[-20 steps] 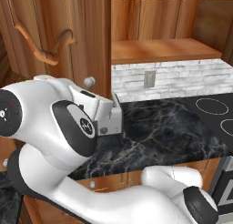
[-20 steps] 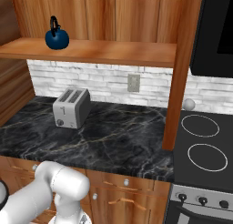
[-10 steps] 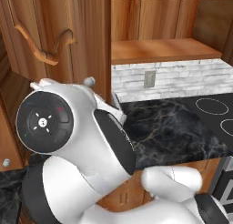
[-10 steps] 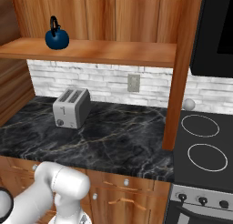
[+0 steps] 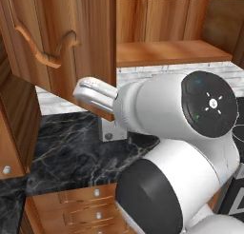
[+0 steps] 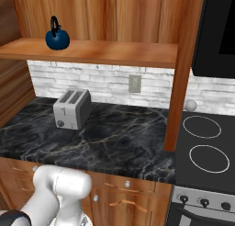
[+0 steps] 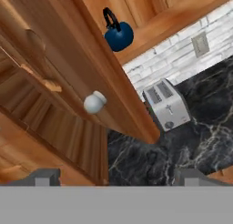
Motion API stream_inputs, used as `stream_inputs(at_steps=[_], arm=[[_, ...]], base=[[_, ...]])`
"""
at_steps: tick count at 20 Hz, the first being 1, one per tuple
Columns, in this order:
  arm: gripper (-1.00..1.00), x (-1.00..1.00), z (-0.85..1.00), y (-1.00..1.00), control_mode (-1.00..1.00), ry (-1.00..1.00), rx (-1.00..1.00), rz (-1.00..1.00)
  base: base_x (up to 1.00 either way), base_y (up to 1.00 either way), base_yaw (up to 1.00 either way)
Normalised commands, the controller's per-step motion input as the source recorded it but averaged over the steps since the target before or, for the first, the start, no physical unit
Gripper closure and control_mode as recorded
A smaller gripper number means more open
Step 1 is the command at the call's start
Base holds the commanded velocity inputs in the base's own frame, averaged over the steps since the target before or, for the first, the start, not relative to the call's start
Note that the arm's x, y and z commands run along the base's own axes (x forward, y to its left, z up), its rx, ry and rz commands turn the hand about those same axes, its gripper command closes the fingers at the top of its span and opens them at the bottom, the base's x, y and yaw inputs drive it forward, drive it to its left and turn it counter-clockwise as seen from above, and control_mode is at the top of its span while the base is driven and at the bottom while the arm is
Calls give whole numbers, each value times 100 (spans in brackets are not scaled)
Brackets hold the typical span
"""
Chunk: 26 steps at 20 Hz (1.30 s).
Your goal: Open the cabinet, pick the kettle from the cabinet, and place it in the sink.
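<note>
While no writing was legible, kettle (image 6: pixel 57 38) sat upright on the wood shelf (image 6: pixel 114 52) inside the opened cabinet (image 5: pixel 62 43), handle up, spout direction unclear. Black marble worktop (image 6: pixel 110 138) below carried a silver toaster (image 6: pixel 71 109); white brick wall behind. Jaws stood wide open, holding nothing, w/ the door knob (image 7: pixel 94 102) ahead of the gripper (image 7: pixel 116 176).

Arm blocking the left base view, edges clipping plenty!
The white arm (image 5: pixel 176 133) is covering most of the toaster (image 5: pixel 108 132) and a big stretch of bench (image 5: pixel 66 152). The open cabinet (image 5: pixel 57 43) door is running off the top and left edges. In the hand view, the fingers (image 7: pixel 43 177) are showing just their tips, and the door's edge is cutting across the shelf (image 7: pixel 182 18) beside the kettle (image 7: pixel 118 34).
</note>
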Motion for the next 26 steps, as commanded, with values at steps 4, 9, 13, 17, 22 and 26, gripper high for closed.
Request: stream_inputs(at_steps=[4, 9, 13, 17, 22, 26], arm=[[-100, -2, 0, -48, -100, 0, 4, 23], [-100, -1, 0, -47, -100, 0, 3, 15], [-100, 0, 0, -42, -100, 0, 8, 11], [-100, 1, 0, -26, -100, 0, 9, 4], [-100, 8, 0, -24, -100, 12, 19, 0], [-100, 9, 0, -16, -100, 9, 23, 0]], base=[[0, 0, 0], [0, 0, 0], [0, 0, 0], [0, 0, 0], [0, 0, 0], [0, 0, 0]])
